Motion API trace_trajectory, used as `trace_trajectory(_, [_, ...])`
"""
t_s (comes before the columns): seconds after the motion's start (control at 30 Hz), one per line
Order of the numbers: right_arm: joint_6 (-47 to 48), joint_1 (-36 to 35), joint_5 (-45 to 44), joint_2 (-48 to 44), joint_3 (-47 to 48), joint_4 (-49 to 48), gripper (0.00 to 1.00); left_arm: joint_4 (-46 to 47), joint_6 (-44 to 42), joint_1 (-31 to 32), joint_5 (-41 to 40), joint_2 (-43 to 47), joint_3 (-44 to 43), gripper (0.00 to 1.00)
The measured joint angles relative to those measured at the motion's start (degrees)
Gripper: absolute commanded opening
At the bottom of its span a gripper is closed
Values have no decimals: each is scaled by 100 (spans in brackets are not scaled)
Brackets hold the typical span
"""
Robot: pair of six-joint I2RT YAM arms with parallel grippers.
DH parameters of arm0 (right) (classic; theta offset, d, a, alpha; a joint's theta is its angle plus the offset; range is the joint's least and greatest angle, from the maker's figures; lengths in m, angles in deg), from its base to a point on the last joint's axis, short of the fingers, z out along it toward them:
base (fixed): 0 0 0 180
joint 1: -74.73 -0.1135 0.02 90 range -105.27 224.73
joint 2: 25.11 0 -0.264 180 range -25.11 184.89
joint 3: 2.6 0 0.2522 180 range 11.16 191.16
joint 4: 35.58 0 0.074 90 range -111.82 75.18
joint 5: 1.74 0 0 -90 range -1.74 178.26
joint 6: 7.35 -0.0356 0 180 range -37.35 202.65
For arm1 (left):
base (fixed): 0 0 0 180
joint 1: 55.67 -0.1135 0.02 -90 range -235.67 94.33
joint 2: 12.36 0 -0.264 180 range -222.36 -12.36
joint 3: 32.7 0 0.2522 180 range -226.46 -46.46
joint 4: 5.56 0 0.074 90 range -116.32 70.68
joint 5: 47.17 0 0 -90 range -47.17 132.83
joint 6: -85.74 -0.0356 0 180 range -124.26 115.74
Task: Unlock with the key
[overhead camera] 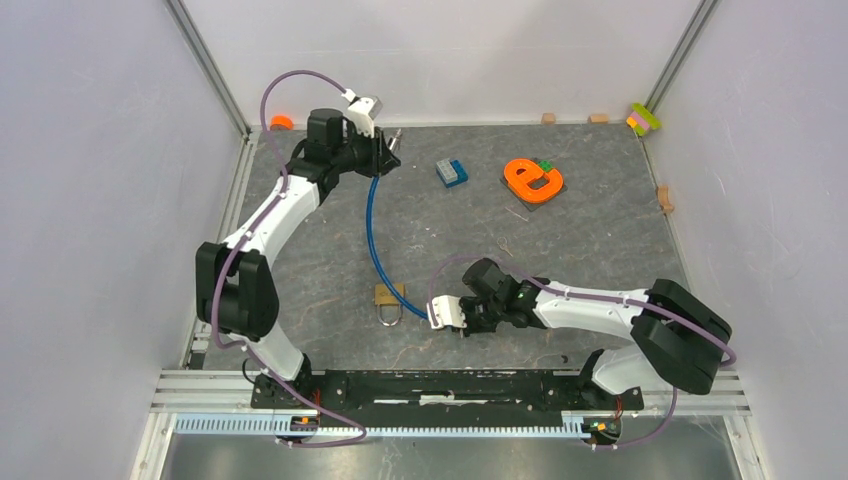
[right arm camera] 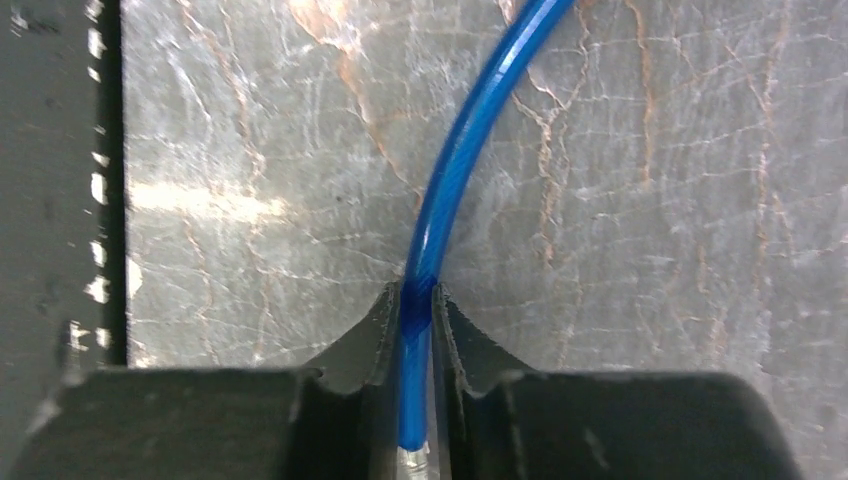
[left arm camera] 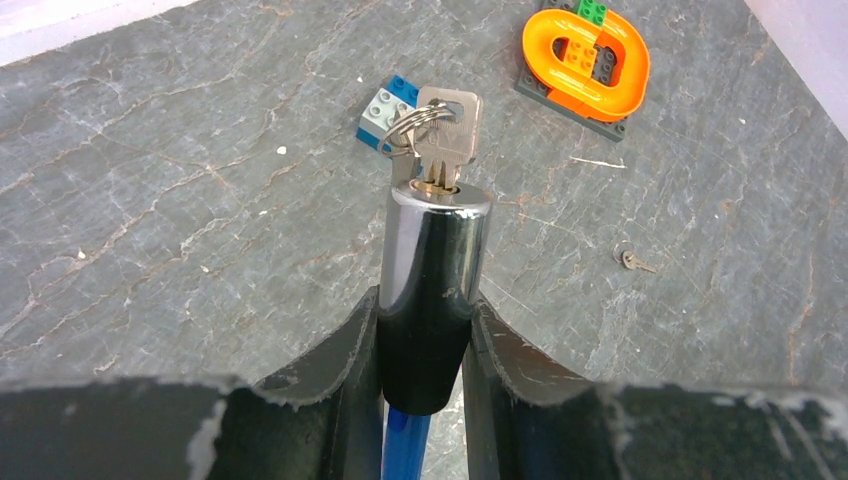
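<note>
Left end effector point(left arm camera: 425, 308) is clamping its two fingers on the dark lower part of the chrome lock cylinder point(left arm camera: 437, 240), holding it out over the far left of the desk point(left arm camera: 150, 200). A silver key point(left arm camera: 450, 135) is sitting in the cylinder's end face, a key ring point(left arm camera: 412, 122) hanging through its head. Right end effector point(right arm camera: 418, 305) is pinching the blue cable point(right arm camera: 470, 130) close to its end, near the desk's front. The cable is arcing between the two arms. A brass padlock point(overhead camera: 389, 298) is lying just beside the right end effector, and a small loose key point(left arm camera: 636, 262) is lying on the desk.
</note>
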Motion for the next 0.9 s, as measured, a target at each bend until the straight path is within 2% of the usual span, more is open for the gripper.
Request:
trace_trajectory(0.03, [17,2,-96,-13,0,2,1,15,2,-15,15,13,33,2])
trace_trajectory(0.3, [201,52,-275,-33,92,210,0,35,15,-157,243,55,289,2])
trace_trajectory(0.5, [369,525,-444,-33,442,756,0,42,136,-437,437,85,337,2])
trace_trajectory(0.7, [667,1281,-527,129,1405,1121,0,291,433,-1008,498,118,411,2])
trace_trajectory(0.9, [1036,2190,-614,922,2658,1217,0,691,885,-1403,385,109,730,2])
